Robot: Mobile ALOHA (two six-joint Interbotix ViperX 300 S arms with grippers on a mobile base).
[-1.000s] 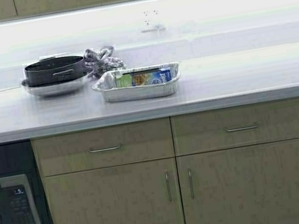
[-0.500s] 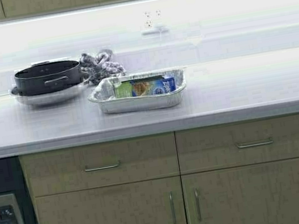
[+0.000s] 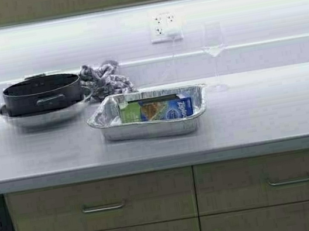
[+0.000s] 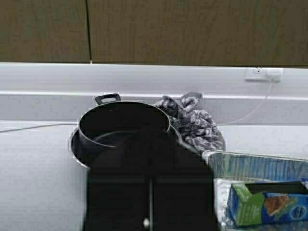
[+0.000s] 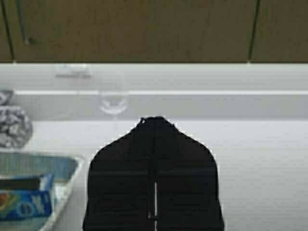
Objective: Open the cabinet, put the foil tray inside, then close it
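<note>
The foil tray [image 3: 145, 130] sits on the grey counter, holding a green and blue box [image 3: 156, 109]. The cabinet [image 3: 64, 0] hangs above the counter with both doors closed, their bar handles meeting at the top edge of the high view. In the left wrist view my left gripper [image 4: 150, 134] is shut and empty, held short of the counter in line with the black pot, with the foil tray [image 4: 255, 166] off to one side. My right gripper [image 5: 155, 120] is also shut and empty, facing the counter beside the foil tray [image 5: 62, 187].
A black pot [image 3: 42, 93] rests in a round steel bowl [image 3: 42, 117] left of the tray. A patterned cloth [image 3: 104, 81] lies behind them. A wine glass [image 3: 214, 52] stands behind and right of the tray, below a wall outlet [image 3: 164, 26]. Drawers [image 3: 103, 207] front the base cabinets.
The robot has driven closer to the counter: the whole scene has grown and slid down, and the microwave at lower left has mostly left the view. Both grippers stay shut.
</note>
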